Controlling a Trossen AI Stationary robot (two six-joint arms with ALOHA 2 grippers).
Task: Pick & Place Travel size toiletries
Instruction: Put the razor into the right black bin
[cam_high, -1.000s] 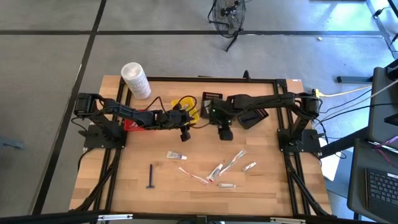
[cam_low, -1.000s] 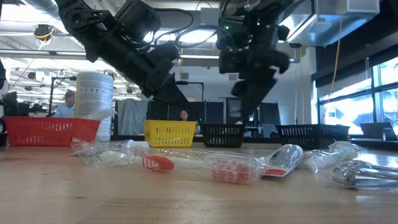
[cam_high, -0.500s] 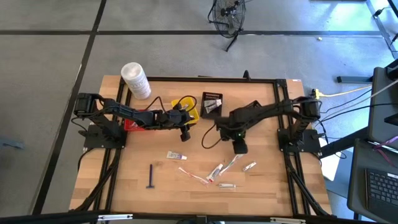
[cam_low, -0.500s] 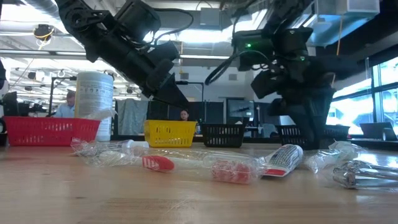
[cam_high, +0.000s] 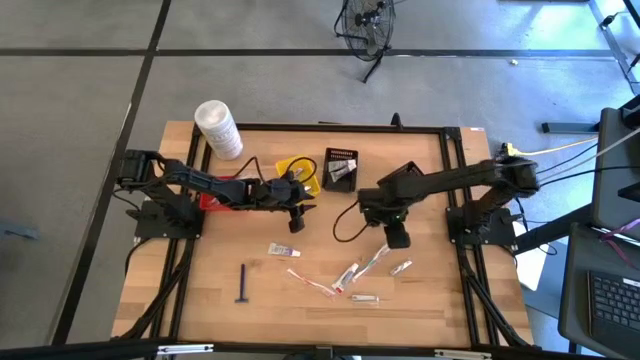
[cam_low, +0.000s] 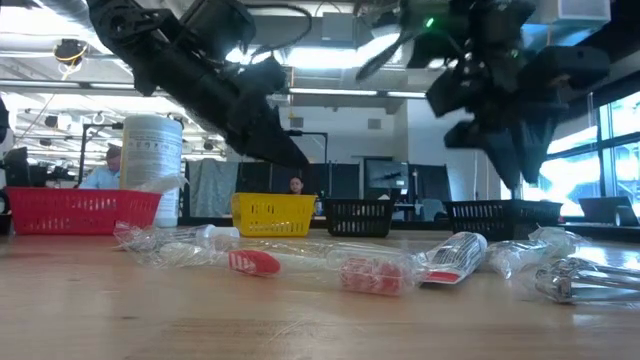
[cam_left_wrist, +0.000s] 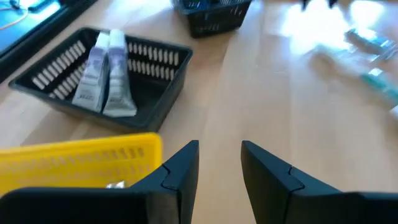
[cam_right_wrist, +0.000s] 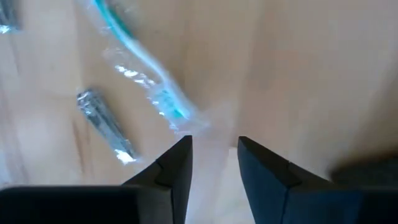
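The travel size toiletries lie loose on the wooden table's near half: a white tube (cam_high: 283, 250), a black razor (cam_high: 244, 283), and clear-wrapped sticks and sachets (cam_high: 360, 272). Two more tubes (cam_left_wrist: 102, 78) lie in a black basket (cam_high: 340, 166). My right gripper (cam_high: 397, 238) hangs open, pointing down, just above the far end of a wrapped teal toothbrush (cam_right_wrist: 149, 74), with a silvery item (cam_right_wrist: 106, 134) beside it. My left gripper (cam_high: 297, 222) stands open and holds nothing, near the yellow basket (cam_high: 300, 172).
A big white tub (cam_high: 218, 128) stands at the far left corner. A red basket (cam_high: 208, 200) sits under my left arm. A second black basket (cam_left_wrist: 211, 12) stands farther off in the left wrist view. Bare wood lies along the table's near edge (cam_high: 320, 320).
My right gripper has swung from beside the black basket toward the table's near and right edges and has tipped over to point down; it now hangs above the wrapped toiletries. The toiletries have not moved.
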